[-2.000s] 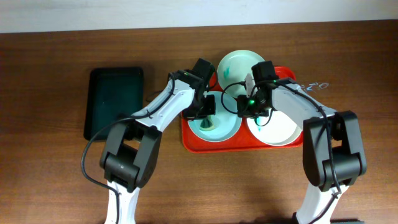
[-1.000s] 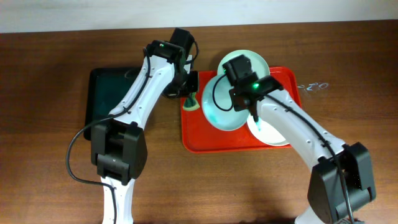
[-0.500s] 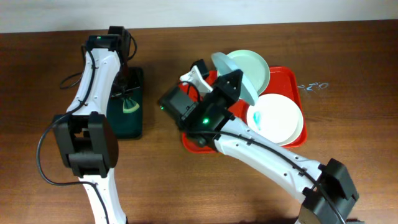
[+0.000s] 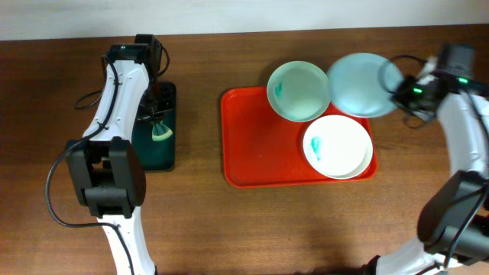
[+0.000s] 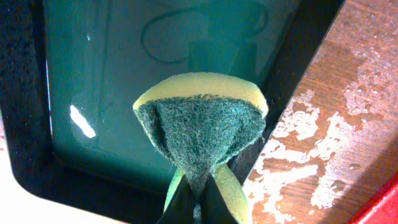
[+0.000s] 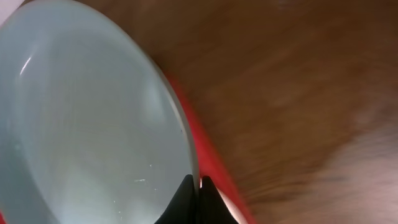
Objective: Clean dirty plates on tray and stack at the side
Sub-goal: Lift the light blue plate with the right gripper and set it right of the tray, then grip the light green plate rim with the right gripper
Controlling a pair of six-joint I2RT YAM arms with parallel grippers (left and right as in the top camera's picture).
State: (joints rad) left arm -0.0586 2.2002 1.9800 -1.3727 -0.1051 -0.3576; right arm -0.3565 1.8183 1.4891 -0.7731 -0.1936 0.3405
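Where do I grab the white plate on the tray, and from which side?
Likely pinch the white plate at its right rim, coming from the right: it lies flat, only its edge is grippable, and the mint plate crowds its upper-left.

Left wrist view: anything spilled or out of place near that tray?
No: the whitish, wet-looking blotches on the table beside the black tray are just light glaring off the wood. The sponge in the left gripper is pinched but intact.

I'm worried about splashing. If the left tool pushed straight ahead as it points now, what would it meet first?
Probably the black tray: the left tool points down at its teal floor near one wall, and the sponge it grips would touch first. How far off is unclear.
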